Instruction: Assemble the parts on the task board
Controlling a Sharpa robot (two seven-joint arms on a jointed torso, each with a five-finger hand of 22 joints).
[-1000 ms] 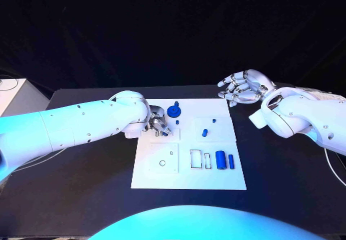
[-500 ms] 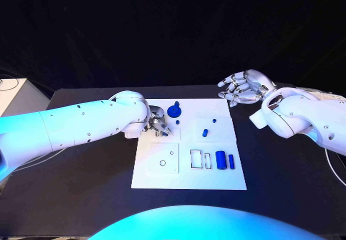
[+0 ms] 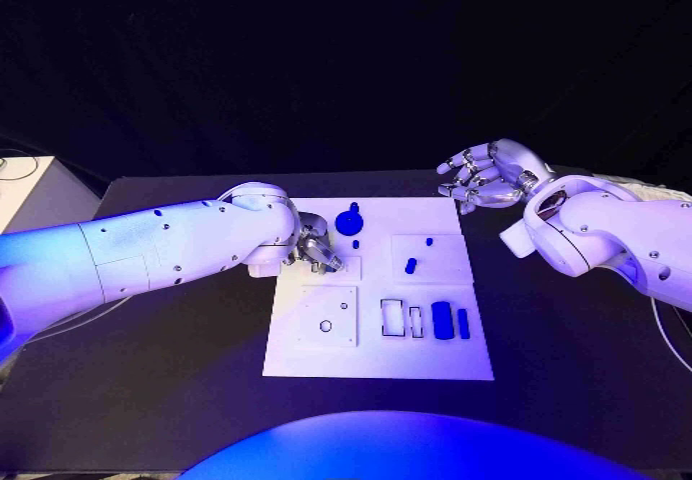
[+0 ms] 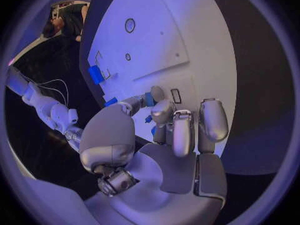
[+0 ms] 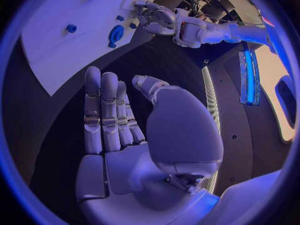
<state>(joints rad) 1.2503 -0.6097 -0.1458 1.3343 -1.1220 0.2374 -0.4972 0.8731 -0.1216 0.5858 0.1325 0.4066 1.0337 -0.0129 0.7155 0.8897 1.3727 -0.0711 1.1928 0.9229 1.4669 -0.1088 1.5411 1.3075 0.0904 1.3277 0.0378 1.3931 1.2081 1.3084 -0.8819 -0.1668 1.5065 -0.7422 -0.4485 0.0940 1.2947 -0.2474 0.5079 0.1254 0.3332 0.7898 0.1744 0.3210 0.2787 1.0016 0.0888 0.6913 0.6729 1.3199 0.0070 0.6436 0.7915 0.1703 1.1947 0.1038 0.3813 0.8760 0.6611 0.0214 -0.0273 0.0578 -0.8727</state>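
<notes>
Black bench (image 3: 159, 370) carries the task board (image 3: 378, 355) at frame centre. Nothing has moved this past second: left robot hand (image 3: 316, 248) stays curled over the board's upper-left corner, whether pinching a part unclear. Right robot hand (image 3: 483, 175) still hovers spread, upper right

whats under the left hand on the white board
The silver left hand hangs over the far-left part of the white task board. Its fingers point down at a small dark rectangular slot. Whether a small blue part is underneath cannot be told.

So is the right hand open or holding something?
Open: the right hand shows a bare palm with straight fingers, hovering beyond the board.
</notes>
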